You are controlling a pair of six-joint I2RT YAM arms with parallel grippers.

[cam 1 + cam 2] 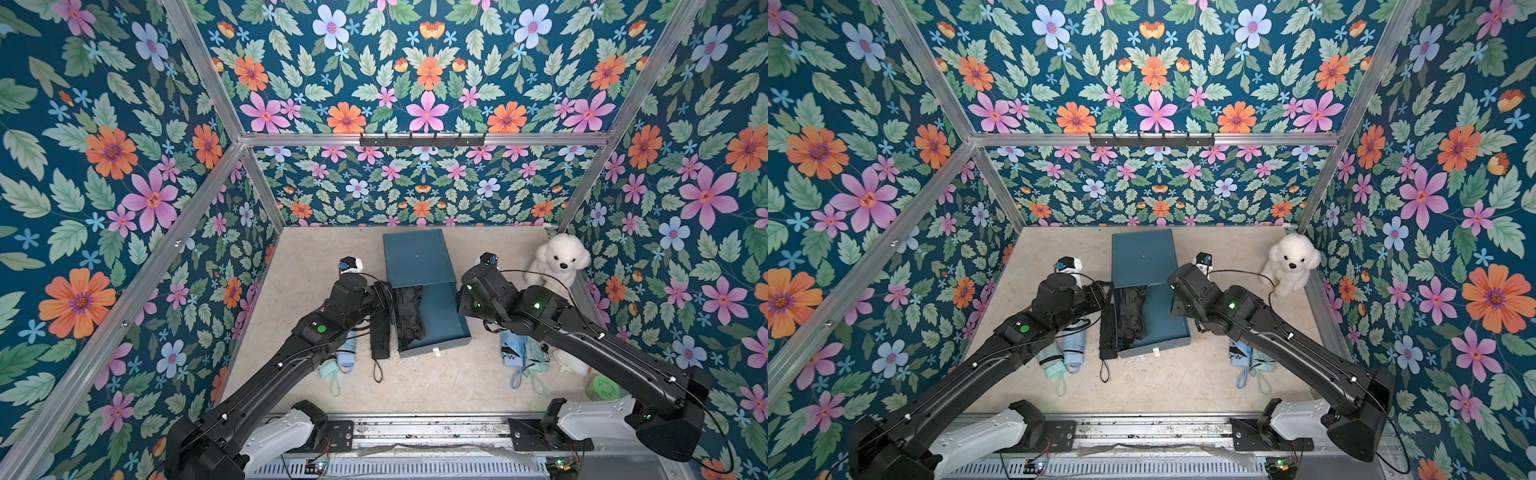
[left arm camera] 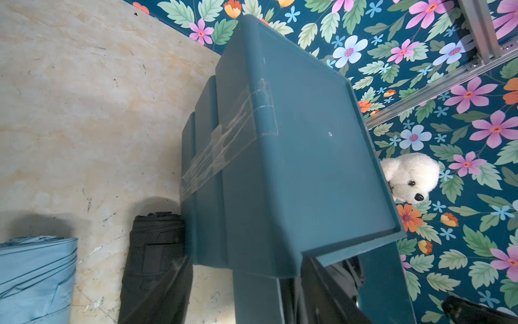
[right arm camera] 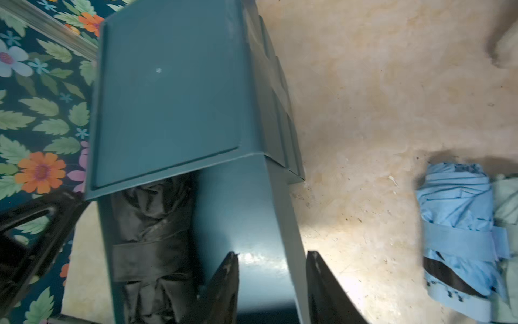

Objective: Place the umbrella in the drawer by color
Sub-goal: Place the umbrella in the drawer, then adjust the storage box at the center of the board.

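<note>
A teal drawer stands pulled out of the teal cabinet. A folded black umbrella lies along the drawer's left side, also in the right wrist view. Another black umbrella lies on the floor against the drawer's left wall. My left gripper is open and straddles the drawer's left wall. My right gripper is open too, one finger inside the drawer and one outside its right wall. Neither holds anything.
Light blue and mint umbrellas lie on the floor under the left arm. Another light blue and mint pair lies right of the drawer. A white plush dog sits in the back right corner, a green-lidded jar at the right wall.
</note>
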